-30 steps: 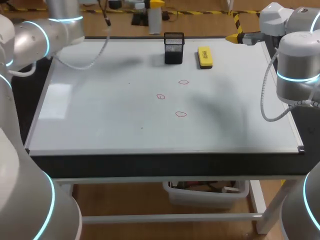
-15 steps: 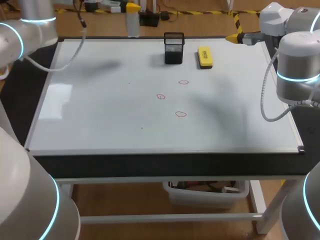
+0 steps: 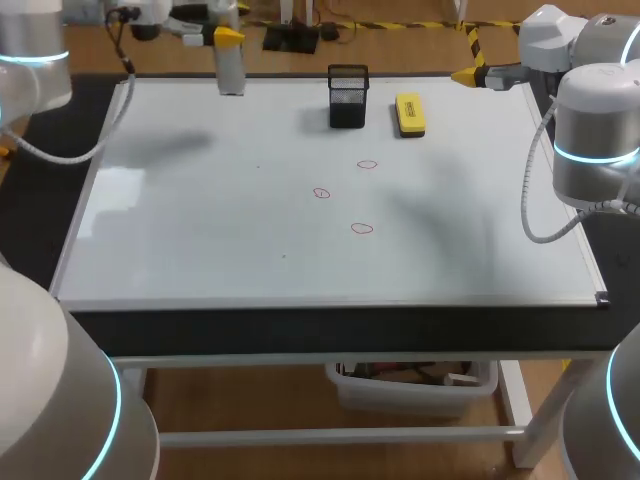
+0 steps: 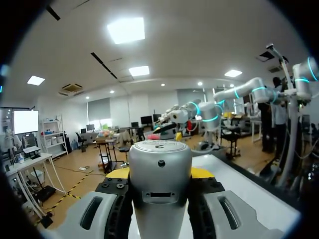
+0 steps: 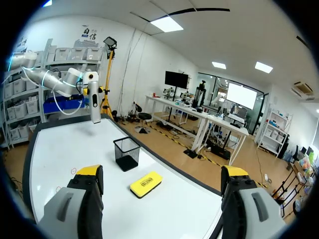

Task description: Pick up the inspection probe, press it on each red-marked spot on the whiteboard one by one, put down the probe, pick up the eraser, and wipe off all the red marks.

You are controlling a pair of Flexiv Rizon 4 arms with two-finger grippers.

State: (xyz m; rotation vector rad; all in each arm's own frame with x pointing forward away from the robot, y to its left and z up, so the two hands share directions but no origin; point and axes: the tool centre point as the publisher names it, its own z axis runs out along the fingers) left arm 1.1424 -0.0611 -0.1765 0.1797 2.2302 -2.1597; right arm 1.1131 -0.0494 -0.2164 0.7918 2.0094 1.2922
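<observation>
My left gripper [image 3: 228, 39] is shut on the grey cylindrical probe [image 3: 231, 72], holding it upright over the whiteboard's [image 3: 200, 220] far left part. In the left wrist view the probe [image 4: 160, 184] fills the gap between the yellow-tipped fingers [image 4: 117, 173]. Three small red rings [image 3: 367, 165], [image 3: 321, 193], [image 3: 362, 228] are drawn mid-board. The yellow eraser [image 3: 409, 114] lies at the far edge, right of centre. My right gripper [image 3: 470, 75] hangs open and empty at the far right corner; its wrist view shows its gripper [image 5: 164, 199], the eraser [image 5: 146, 184] ahead of it and the probe [image 5: 93, 97] farther off.
A black mesh cup [image 3: 347, 96] stands at the far edge just left of the eraser, also ahead of the right gripper as the mesh cup [image 5: 126, 153]. The board's dark front edge [image 3: 330, 330] runs along the near side.
My left arm has carried the probe leftward along the far edge and slightly down toward the board. The right arm, the eraser and the cup have not moved.
</observation>
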